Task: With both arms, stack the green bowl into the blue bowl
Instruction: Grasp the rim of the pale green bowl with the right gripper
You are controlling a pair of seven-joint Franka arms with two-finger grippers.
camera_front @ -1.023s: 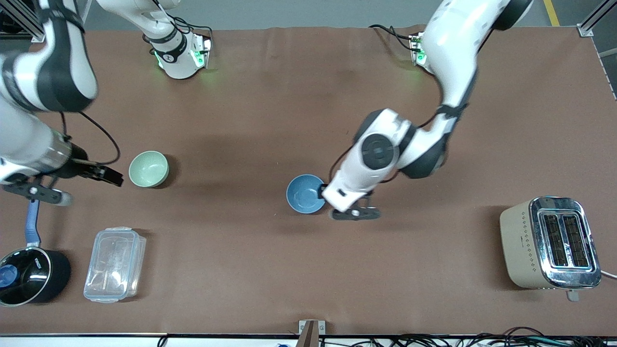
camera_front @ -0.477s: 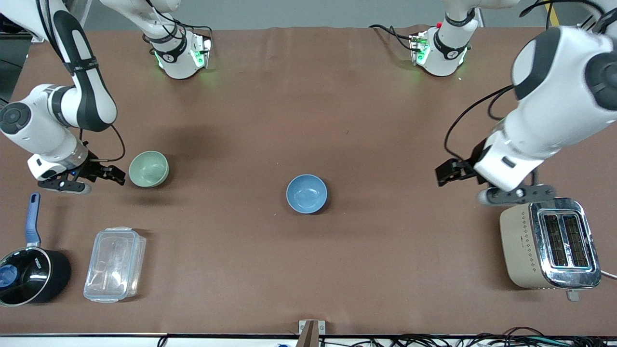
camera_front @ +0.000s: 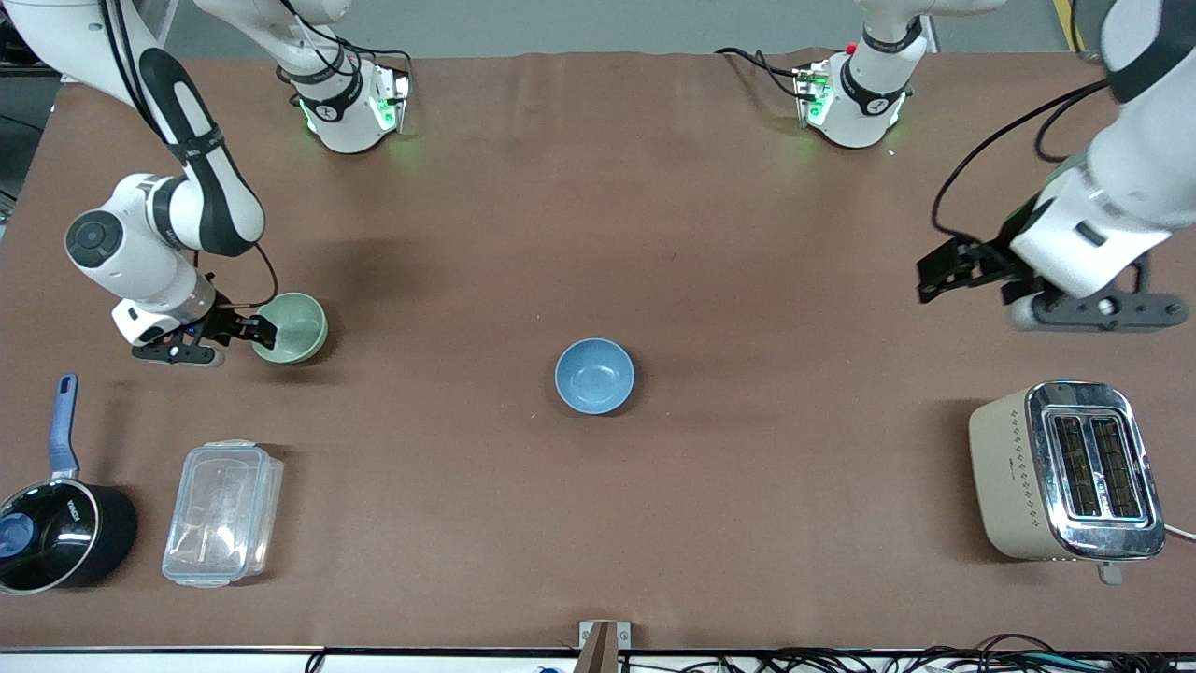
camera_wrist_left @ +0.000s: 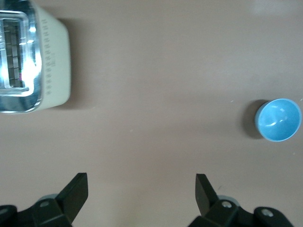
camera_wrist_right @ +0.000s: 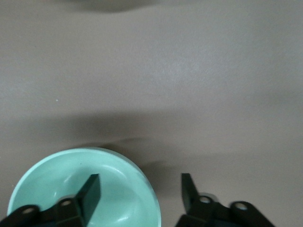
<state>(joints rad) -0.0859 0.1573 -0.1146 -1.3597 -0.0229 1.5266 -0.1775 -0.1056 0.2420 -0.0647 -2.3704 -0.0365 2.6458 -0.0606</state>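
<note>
I can read almost nothing here. My saucepan has a small white mark on its black rim, too tiny to make out, and the toaster shows a dark mark on its side, unreadable too.

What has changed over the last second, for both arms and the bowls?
The left gripper left the blue bowl, letting it go, and swung up toward its own end, above the toaster, jaws open. The right gripper closed in on the green bowl; its open jaws now straddle the rim, one inside. Both bowls, saucepan and plastic container stayed put.
</note>
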